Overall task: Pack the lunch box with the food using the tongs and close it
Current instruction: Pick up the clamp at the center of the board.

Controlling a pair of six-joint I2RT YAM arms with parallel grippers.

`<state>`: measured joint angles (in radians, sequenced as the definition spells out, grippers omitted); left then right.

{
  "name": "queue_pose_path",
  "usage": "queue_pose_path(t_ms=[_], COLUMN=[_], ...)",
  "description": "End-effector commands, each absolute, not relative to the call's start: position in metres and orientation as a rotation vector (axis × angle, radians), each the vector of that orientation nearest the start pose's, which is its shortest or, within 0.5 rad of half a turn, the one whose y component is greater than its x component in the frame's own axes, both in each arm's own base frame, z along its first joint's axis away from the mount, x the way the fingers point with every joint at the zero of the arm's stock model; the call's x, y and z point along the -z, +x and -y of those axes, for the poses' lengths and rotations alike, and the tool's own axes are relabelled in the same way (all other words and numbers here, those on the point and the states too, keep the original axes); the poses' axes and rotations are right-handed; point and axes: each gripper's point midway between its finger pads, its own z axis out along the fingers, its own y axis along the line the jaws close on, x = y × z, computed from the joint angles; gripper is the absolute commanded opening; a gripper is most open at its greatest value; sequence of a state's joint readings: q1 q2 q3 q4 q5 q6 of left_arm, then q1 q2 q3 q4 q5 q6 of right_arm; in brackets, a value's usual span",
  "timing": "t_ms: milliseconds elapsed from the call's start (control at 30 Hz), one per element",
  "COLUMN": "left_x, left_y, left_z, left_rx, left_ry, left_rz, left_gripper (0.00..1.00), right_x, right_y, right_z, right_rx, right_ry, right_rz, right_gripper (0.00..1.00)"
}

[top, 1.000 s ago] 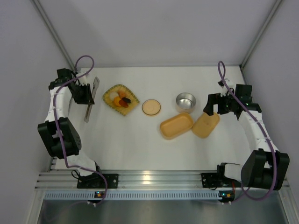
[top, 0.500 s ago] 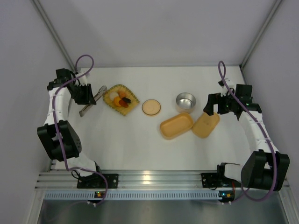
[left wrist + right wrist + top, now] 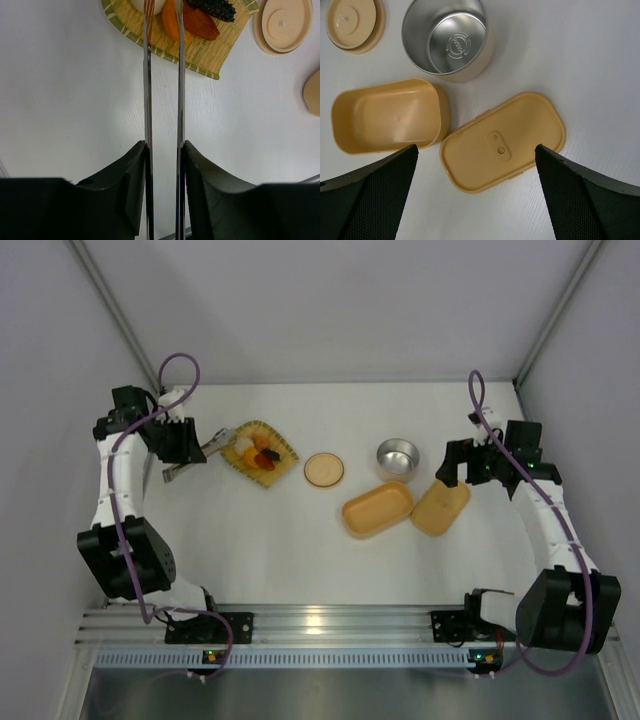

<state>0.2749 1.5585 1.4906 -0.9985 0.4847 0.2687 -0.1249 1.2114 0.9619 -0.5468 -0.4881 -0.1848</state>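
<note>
On the white desk [image 3: 300,560], the open lunch box [image 3: 378,509] lies right of centre. Its lid [image 3: 440,507] lies flat at its right end, below the right claw [image 3: 475,150], whose jaws stand wide apart and hold nothing. At far left, the left claw [image 3: 164,150] clamps the tongs [image 3: 148,100], whose tips are over the woven tray [image 3: 210,55], among the food [image 3: 197,22], which is orange, pale and dark pieces.

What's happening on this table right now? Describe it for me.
The left gripper grips the tongs, whose tips reach over the food on the woven tray. The lunch box lies open and empty, its lid flat beside it. The right gripper hangs open above them, holding nothing.
</note>
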Motion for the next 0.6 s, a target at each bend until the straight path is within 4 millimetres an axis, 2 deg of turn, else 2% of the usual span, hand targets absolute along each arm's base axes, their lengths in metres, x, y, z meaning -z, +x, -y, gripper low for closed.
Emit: queue_pose_path(t_ms=[0,67,133,333,567], left_x=[-0.23,-0.231,-0.23,-0.223,-0.205], left_y=[0.341,0.335,0.33,0.325,0.321], left_z=[-0.011,-0.008,-0.007,-0.006,-0.003], left_rx=[0.456,0.468,0.469,0.478,0.484], left_ry=[0.26,0.277,0.293,0.286,0.269], left_rz=[-2.4,-2.404,-2.408,-2.428,-2.485], left_gripper=[0.4,0.47,0.49,0.48,0.46], right_x=[-0.183,-0.184,-0.183,-0.185,-0.184], right_y=[0.323,0.322,0.322,0.322,0.323], right_z=[-0.041,-0.041,-0.042,-0.043,-0.044], right_rx=[-0.418,-0.423,-0.427,-0.434,-0.443], right_ry=[-0.324,-0.327,-0.324,-0.32,-0.312], right_rz=[-2.191,-2.188,-2.191,-2.187,-2.191], right_gripper=[0.99,0.99,0.99,0.99,0.99])
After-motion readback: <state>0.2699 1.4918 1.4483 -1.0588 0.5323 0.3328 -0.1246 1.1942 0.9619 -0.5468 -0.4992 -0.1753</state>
